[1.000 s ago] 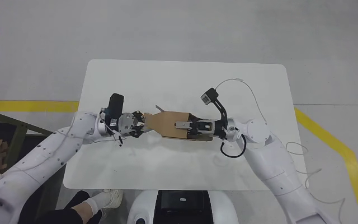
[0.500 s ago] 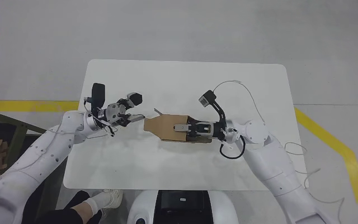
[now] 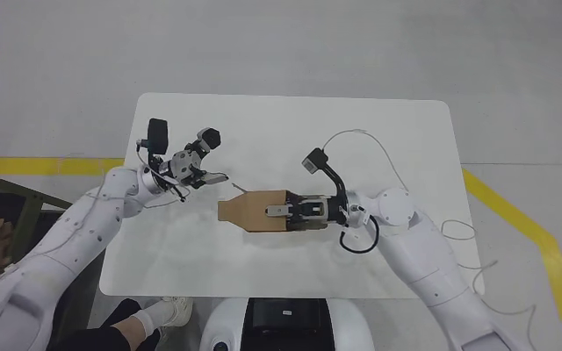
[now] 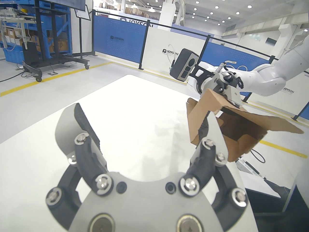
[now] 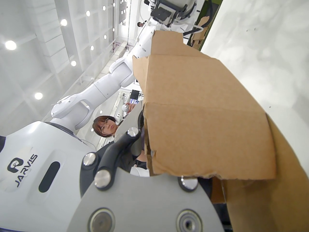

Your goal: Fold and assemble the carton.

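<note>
A brown cardboard carton (image 3: 255,211) is held well above the white table (image 3: 290,123) near its middle, partly opened, with flaps sticking out toward the left arm. My right gripper (image 3: 283,211) is shut on the carton's wall; in the right wrist view the carton (image 5: 205,121) covers one finger. My left gripper (image 3: 209,177) stands open to the left of the carton, apart from it, nothing between its fingers. In the left wrist view the carton (image 4: 229,126) hangs beyond my open left gripper (image 4: 144,119), its open end facing the camera.
A thin white cable (image 3: 386,145) loops over the table behind the right arm. The table's front edge (image 3: 263,294) lies some way below the carton. Bare tabletop stretches toward the far side.
My left gripper let go of the carton, opened and pulled back to the left and away. The right gripper carried the carton slightly left and toward the front edge.
</note>
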